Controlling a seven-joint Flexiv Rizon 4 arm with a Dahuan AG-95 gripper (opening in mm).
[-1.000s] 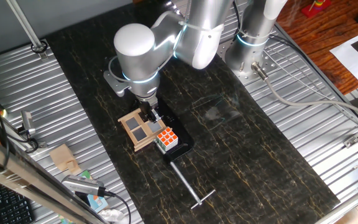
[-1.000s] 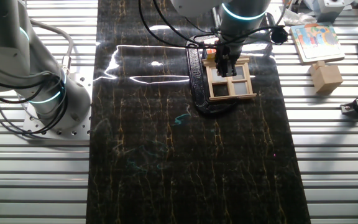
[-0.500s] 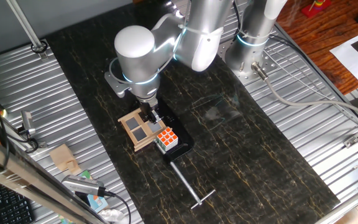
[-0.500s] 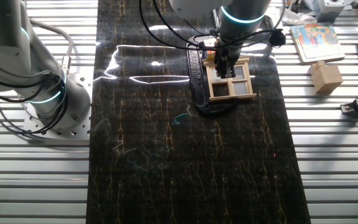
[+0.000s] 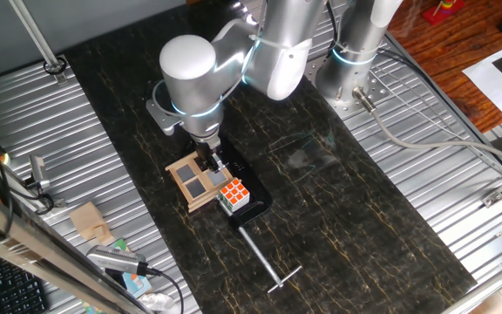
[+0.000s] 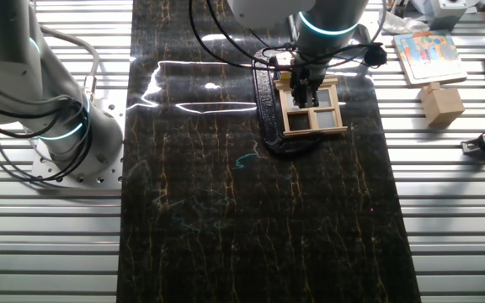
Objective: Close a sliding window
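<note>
The sliding window (image 5: 192,181) is a small light-wood frame with grey panes, mounted on a black base (image 5: 253,202). It also shows in the other fixed view (image 6: 317,111). My gripper (image 5: 207,162) points down at the window's edge nearest the arm. In the other fixed view my gripper (image 6: 303,91) has its dark fingers (image 6: 295,87) close together astride a wooden bar of the window. A multicoloured puzzle cube (image 5: 234,194) stands on the base right beside the window.
A metal T-shaped rod (image 5: 267,260) sticks out from the base toward the front. A second arm's base (image 6: 66,126) stands on the ribbed metal at the left. A wooden block (image 6: 441,104) and a picture card (image 6: 428,55) lie at the right.
</note>
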